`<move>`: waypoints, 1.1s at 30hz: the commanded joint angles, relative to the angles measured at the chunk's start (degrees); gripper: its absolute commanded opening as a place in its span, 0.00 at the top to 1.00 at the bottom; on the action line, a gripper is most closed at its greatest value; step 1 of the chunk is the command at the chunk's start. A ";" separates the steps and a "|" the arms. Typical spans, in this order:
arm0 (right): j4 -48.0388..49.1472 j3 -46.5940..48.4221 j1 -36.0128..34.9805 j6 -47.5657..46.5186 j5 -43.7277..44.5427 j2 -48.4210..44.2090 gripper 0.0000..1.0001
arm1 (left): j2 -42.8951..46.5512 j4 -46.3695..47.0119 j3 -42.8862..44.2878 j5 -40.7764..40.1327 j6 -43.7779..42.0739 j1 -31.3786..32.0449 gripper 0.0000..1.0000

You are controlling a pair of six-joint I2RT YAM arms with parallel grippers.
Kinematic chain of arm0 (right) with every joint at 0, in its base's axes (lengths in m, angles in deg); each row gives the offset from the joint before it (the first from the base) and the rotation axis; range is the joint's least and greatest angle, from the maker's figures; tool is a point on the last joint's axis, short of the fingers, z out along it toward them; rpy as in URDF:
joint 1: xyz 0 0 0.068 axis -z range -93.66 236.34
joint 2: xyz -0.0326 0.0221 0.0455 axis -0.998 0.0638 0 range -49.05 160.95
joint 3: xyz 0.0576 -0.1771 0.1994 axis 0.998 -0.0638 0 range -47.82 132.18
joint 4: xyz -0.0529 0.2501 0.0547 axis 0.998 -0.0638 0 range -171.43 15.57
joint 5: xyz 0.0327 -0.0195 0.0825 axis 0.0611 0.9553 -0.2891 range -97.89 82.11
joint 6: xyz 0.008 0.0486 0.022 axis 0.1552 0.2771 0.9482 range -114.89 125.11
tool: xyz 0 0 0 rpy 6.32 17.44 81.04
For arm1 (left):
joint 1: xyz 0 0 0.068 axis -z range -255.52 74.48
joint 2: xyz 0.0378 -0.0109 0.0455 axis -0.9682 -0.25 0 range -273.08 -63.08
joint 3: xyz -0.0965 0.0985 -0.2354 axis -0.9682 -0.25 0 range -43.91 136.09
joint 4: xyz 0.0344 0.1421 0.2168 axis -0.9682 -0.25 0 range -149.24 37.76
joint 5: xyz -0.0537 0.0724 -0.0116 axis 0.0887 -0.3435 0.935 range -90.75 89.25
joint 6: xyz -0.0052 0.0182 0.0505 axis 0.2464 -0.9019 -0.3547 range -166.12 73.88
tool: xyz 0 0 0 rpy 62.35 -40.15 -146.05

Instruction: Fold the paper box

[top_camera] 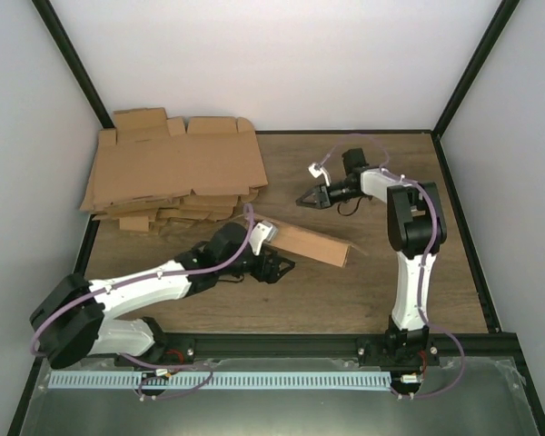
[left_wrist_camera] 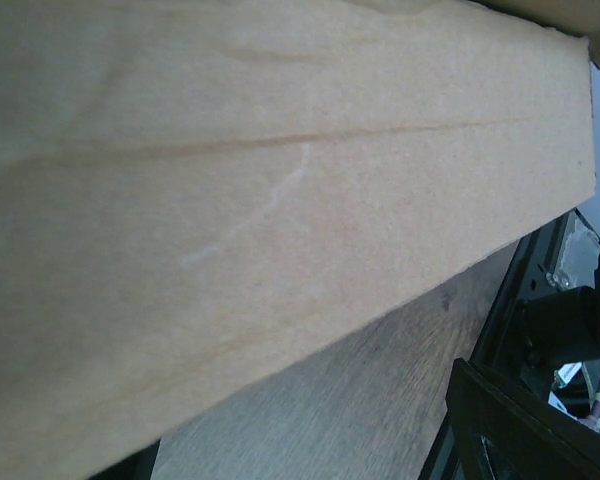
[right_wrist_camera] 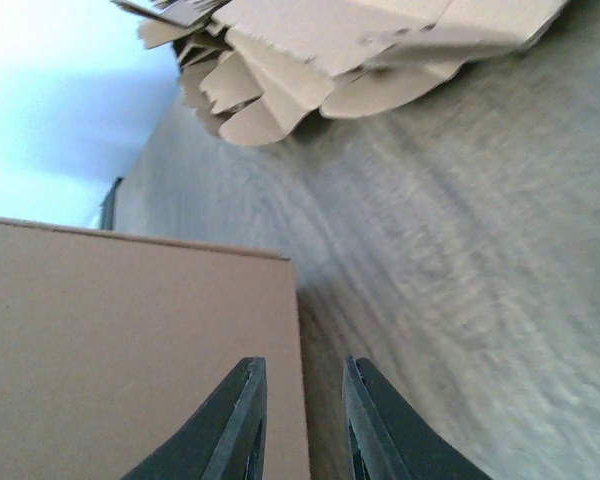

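The paper box (top_camera: pixel 311 243) is a brown cardboard piece folded into a long, low shape, lying aslant at the table's middle. My left gripper (top_camera: pixel 272 265) is at its near left end. In the left wrist view the cardboard (left_wrist_camera: pixel 260 180) fills much of the frame, and the fingers show at the bottom edge, wide open. My right gripper (top_camera: pixel 309 198) hovers just beyond the box's far side, empty. In the right wrist view its fingers (right_wrist_camera: pixel 242 420) stand slightly apart, with the box's flat face (right_wrist_camera: pixel 130 350) and edge below them.
A pile of flat brown cardboard blanks (top_camera: pixel 173 168) lies at the back left, and shows at the top of the right wrist view (right_wrist_camera: pixel 320 50). The wooden table (top_camera: pixel 391 282) has a black frame rail (top_camera: pixel 300 343) along its near edge.
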 commanded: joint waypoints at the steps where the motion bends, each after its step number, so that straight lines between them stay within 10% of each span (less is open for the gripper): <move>1: -2.15 4.01 0.75 1.93 6.73 -4.17 0.78 | -2.74 0.21 4.26 -0.47 -2.36 0.16 0.20; 16: 4.27 -3.55 1.42 17.39 29.58 -32.26 0.67 | -3.99 -12.44 11.43 -2.54 -7.91 0.17 0.17; 21: 0.74 -2.04 -1.67 16.59 31.97 -39.62 0.38 | 1.26 -24.41 16.08 -5.65 -10.57 0.16 0.16; 24: 1.44 -3.19 -4.09 15.75 29.62 -43.24 0.02 | 5.14 -32.45 20.13 -8.94 -10.93 -1.14 0.12; 33: 6.24 -7.39 -12.82 18.79 33.37 -49.38 0.00 | 9.96 -49.22 37.07 -6.92 -15.39 -19.43 0.02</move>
